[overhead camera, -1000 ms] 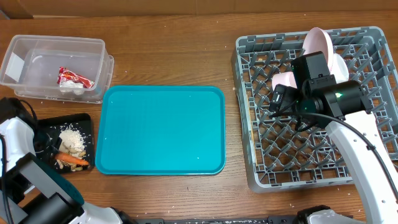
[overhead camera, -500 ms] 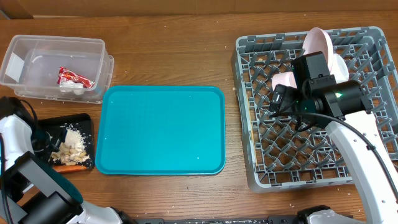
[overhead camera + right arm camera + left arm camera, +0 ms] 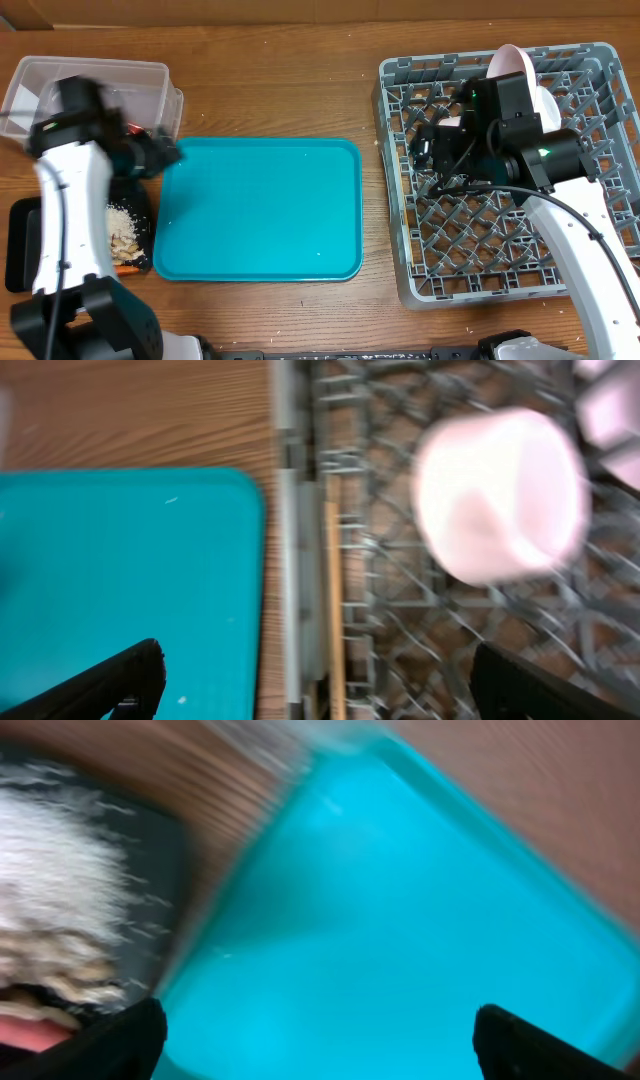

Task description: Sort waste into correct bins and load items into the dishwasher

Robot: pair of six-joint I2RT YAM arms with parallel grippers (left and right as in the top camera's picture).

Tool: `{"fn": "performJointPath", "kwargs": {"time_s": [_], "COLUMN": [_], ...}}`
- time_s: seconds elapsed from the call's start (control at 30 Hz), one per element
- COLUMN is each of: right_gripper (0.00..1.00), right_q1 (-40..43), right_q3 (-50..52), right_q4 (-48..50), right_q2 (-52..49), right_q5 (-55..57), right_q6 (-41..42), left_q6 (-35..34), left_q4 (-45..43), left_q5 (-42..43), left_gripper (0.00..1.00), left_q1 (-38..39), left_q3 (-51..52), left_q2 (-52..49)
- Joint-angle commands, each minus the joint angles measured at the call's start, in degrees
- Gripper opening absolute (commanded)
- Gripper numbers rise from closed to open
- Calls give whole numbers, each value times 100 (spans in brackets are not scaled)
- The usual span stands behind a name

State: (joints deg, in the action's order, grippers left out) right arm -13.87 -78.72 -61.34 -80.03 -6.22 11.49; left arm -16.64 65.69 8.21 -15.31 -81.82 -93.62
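My left gripper (image 3: 163, 155) stands open and empty between the clear tub (image 3: 60, 75) and the teal tray. In the left wrist view the gripper (image 3: 320, 1050) hangs over the teal tray's corner. Beside it the black tray (image 3: 140, 205) holds white rice (image 3: 60, 880), tan scraps (image 3: 125, 245) and a carrot (image 3: 126, 268). My right gripper (image 3: 430, 152) is open and empty over the left part of the grey dish rack (image 3: 400, 250). A pale cup (image 3: 500, 495) lies in the rack and a chopstick (image 3: 333, 610) lies along its left wall. A pink plate (image 3: 508, 62) stands upright at the back.
The large teal tray (image 3: 260, 210) lies in the middle of the wooden table. My left arm hides much of the clear tub. The rack's raised lattice walls surround my right gripper (image 3: 320, 690).
My left arm has swung up from the lower left to the tub's corner and its jaws have opened. My right gripper has shifted slightly left over the rack.
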Motion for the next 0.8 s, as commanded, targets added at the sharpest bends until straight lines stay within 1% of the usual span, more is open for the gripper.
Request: {"fn": "performJointPath", "kwargs": {"time_s": [0.0,0.1,0.23,0.3,0.37,0.47,0.53,0.67,0.77], "right_gripper": [100,100,100,100,100,100,100,100,100], "right_q1": [11,13,13,13,13,13,13,7,7], "right_q3": [-120,-120,-118,-118,-118,-101,13,601,1335], "right_q4": [7,-317,-1001,-1309,-1617,-1998,-1987,-1370,-647], "right_q2": [-192,-328,-367,-361,-354,-264,-76,752,1770], "right_q5": [-922,-1099,-1069,-986,-813,-570,-501,-125,-63], "right_q6": [-748,-715,-444,-306,-162,-70,-4,216,249], "left_q6": [1010,1132,1069,1064,1062,1062,1012,822,737], "left_q4": [588,1469,2463,2708,2774,2658,2402,1547,772], "left_q5": [334,205,105,155,157,304,391,374,249], "left_gripper": [100,100,100,100,100,100,100,100,100], "left_q1": [706,1198,1493,1515,1513,1515,1515,1515,1515], "left_q3": [-142,-144,-142,-120,-39,186,474,1222,1812], "left_q2": [105,105,114,162,302,739,1237,2555,3681]}}
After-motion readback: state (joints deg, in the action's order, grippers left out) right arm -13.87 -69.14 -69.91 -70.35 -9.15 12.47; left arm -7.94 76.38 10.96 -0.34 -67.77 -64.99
